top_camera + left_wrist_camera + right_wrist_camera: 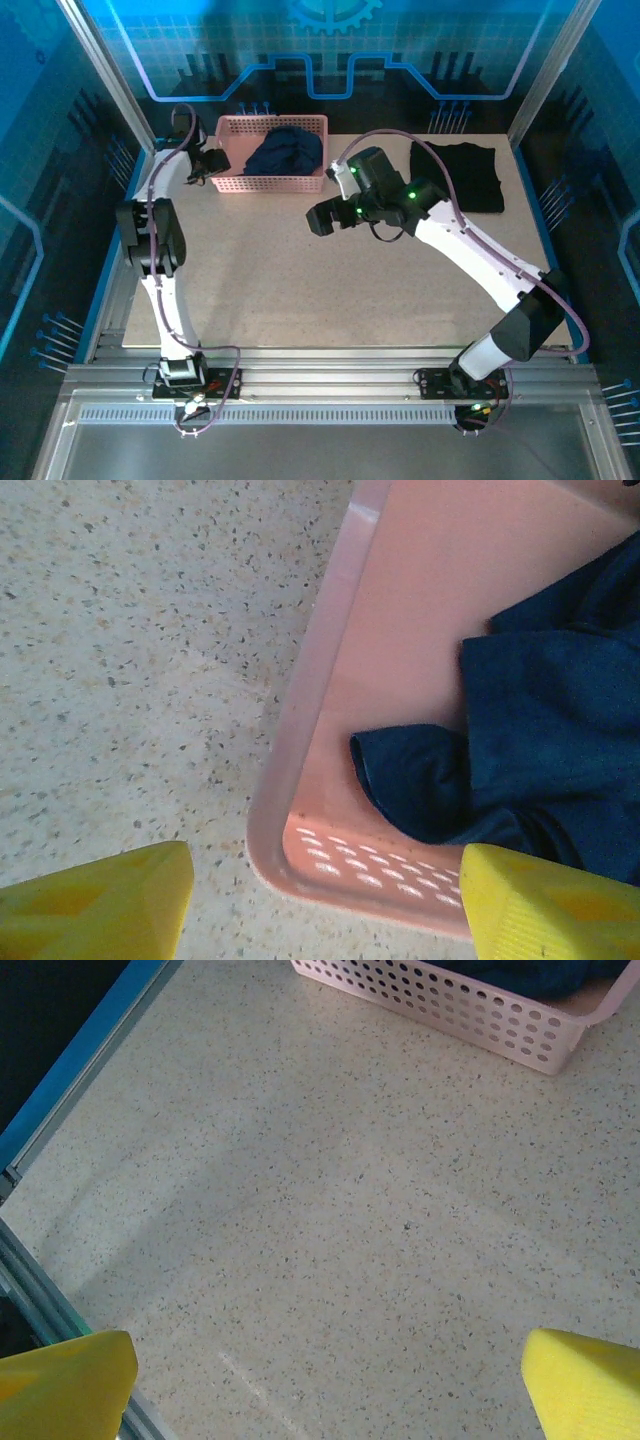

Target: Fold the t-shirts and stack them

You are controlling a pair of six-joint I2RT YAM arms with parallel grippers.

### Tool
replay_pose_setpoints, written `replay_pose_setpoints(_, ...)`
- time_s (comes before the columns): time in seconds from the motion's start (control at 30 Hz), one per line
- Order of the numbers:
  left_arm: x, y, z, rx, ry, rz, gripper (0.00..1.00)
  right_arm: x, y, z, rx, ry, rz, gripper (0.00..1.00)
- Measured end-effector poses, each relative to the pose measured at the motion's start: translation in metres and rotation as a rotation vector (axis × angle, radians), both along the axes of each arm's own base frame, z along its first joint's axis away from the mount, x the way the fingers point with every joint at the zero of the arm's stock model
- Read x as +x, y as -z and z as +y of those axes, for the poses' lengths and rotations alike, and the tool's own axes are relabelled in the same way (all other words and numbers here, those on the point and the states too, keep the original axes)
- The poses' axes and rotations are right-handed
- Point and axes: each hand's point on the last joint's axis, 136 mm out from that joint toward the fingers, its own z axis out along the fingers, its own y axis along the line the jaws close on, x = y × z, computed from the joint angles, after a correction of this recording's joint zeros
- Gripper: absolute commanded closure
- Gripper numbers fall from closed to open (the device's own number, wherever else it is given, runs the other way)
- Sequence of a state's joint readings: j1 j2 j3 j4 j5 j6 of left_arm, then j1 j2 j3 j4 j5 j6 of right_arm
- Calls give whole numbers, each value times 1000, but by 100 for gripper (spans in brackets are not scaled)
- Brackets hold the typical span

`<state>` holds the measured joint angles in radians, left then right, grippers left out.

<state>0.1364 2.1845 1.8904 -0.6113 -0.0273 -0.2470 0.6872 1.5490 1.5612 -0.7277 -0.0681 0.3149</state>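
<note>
I have the left arm reaching toward the far left, with the left hand (205, 165) tipped downward and its yellow fingers (100, 905) spread, seemingly gripping nothing. The right arm stretches across centre, right hand (320, 218) high, fingers (70, 1385) wide apart.

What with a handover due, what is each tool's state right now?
Left tool: open, fingers either side of the pink basket corner, holding nothing.
Right tool: open above the table, holding nothing.
</note>
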Motion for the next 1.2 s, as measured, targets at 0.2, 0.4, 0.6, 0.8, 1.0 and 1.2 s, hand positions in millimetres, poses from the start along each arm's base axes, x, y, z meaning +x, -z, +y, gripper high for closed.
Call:
replay_pose_setpoints(0.2,4,25,1,-19,-26,31,54,1,-9,1,2,-1,-2,0)
replay_pose_setpoints(0.4,6,28,5,-42,-64,21,83,9,-13,8,-5,-16,-16,0)
replay_pose_setpoints(0.6,-23,28,-2,-117,-95,20,89,29,-3,22,-54,-38,-6,0)
replay_pose_setpoints(0.8,-107,29,-35,-201,-136,89,93,79,11,52,-107,-11,-1,2)
replay_pose_setpoints(1.0,-204,30,-96,-333,-177,134,88,117,64,81,-154,22,75,6)
replay_pose_setpoints(1.2,-282,28,-140,-465,-242,139,78,124,163,69,-312,132,238,9)
